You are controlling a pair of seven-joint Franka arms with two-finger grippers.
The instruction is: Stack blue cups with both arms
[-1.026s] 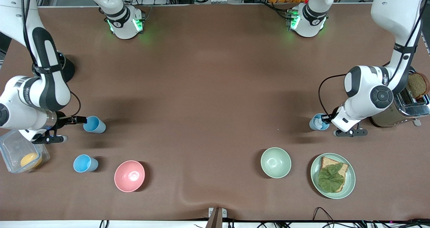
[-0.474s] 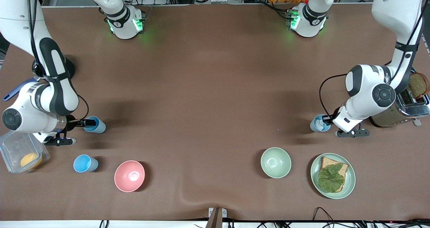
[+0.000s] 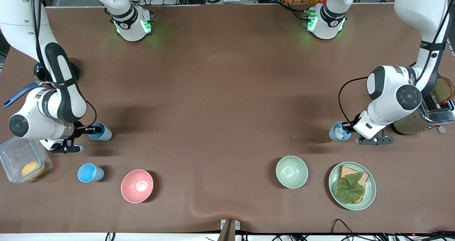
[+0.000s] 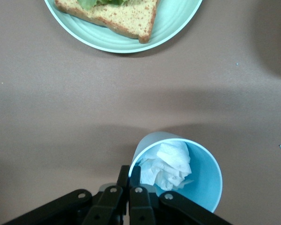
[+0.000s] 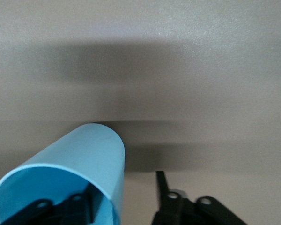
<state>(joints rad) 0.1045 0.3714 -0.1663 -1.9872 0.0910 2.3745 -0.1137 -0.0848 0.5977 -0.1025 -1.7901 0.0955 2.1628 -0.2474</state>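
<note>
Two blue cups stand on the brown table, and a third is held above it. My right gripper (image 3: 95, 129) is open at the cup (image 3: 102, 133) toward the right arm's end. In the right wrist view one finger is inside this cup (image 5: 79, 164) and the other finger (image 5: 162, 183) is outside its wall. A second blue cup (image 3: 90, 172) stands free, nearer the front camera. My left gripper (image 3: 347, 128) is shut on the rim of the third cup (image 3: 337, 132), which holds crumpled white paper (image 4: 166, 164). The left wrist view shows both fingers (image 4: 123, 174) pinching this cup's (image 4: 203, 173) wall.
A pink bowl (image 3: 137, 186) sits beside the free cup. A pale green bowl (image 3: 292, 171) and a green plate (image 3: 369, 194) with bread and lettuce lie near the left gripper. A toaster (image 3: 423, 118) stands under the left arm. A clear container (image 3: 16, 155) sits by the right arm.
My right gripper has moved toward its cup, and one finger now reaches into the cup's mouth. My left gripper and its cup have shifted only slightly.
</note>
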